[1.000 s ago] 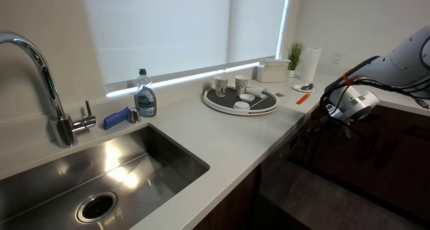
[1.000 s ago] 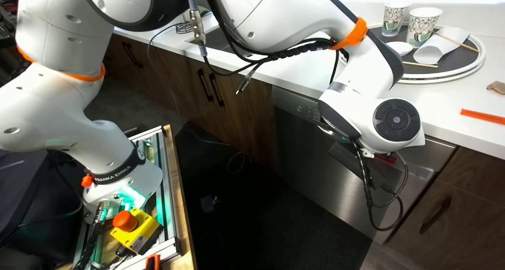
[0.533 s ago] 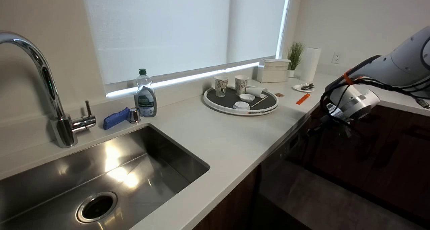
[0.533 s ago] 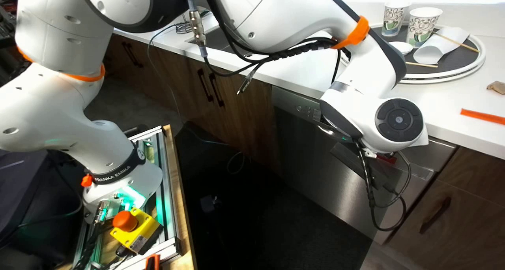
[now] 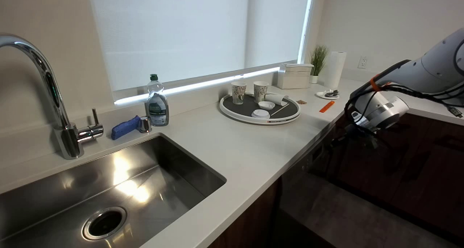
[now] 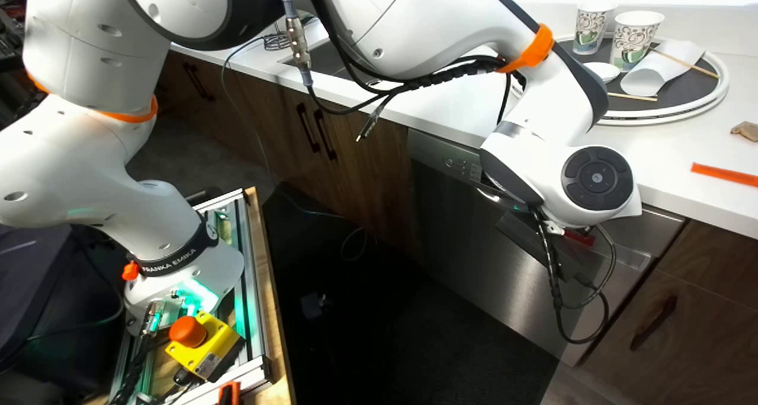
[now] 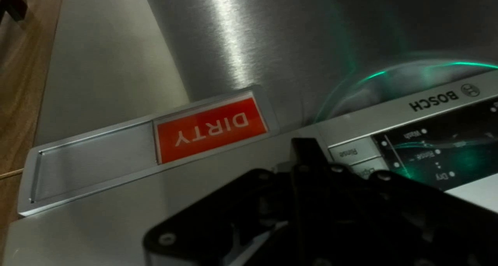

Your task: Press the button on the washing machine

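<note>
The dishwasher, marked BOSCH, has a glossy grey metal front (image 6: pixel 474 263) under the counter in an exterior view. The wrist view shows its front (image 7: pixel 288 36) with a control strip, lettering upside down. A Rinse button (image 7: pixel 352 150) and a second button below it (image 7: pixel 371 166), partly covered, lie beside a black display (image 7: pixel 447 149). My gripper (image 7: pixel 307 153) is shut and empty, its tips just left of the Rinse button over the metal strip. I cannot tell whether they touch. In an exterior view my gripper (image 5: pixel 339 141) is dark and blurred against the cabinets.
A sign with a red DIRTY label (image 7: pixel 210 130) is on the front, left of my fingertips. The white counter edge (image 6: pixel 669 192) is close to the wrist. A cable loop (image 6: pixel 553 286) hangs below the hand. A round tray (image 5: pixel 232 115) with cups stands on the counter.
The wrist has shifted very slightly, first a little to the right and then a little back in an exterior view. Nothing else has visibly moved.
</note>
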